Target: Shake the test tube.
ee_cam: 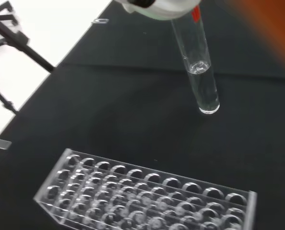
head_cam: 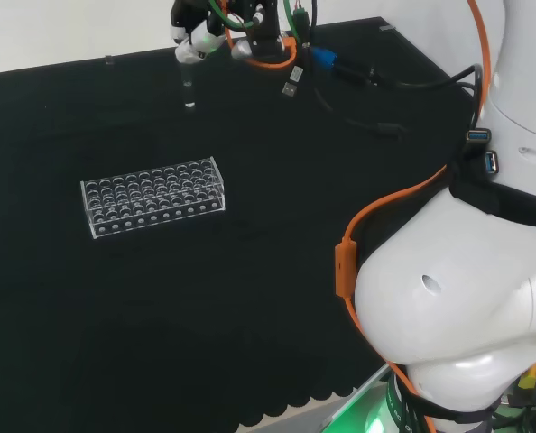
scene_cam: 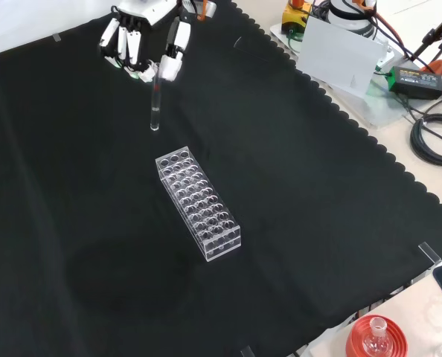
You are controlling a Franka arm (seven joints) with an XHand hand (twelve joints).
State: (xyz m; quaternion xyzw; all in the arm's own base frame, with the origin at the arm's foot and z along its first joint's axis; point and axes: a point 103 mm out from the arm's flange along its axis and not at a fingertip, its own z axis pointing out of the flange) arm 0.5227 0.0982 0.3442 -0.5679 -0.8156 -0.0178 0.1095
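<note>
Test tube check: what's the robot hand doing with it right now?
Robot hand pinching test tube by its top, held above the cloth. Clear liquid in its lower part. Rack apart, below; nothing in the way.

- My bench's black cloth [scene_cam: 295, 186] has a scalloped edge.
- I see one clear test tube rack [scene_cam: 199, 203] lying on it, every well empty.

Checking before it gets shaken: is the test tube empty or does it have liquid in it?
Partly filled: the test tube shows a clear liquid line about halfway down, wrist view.
</note>
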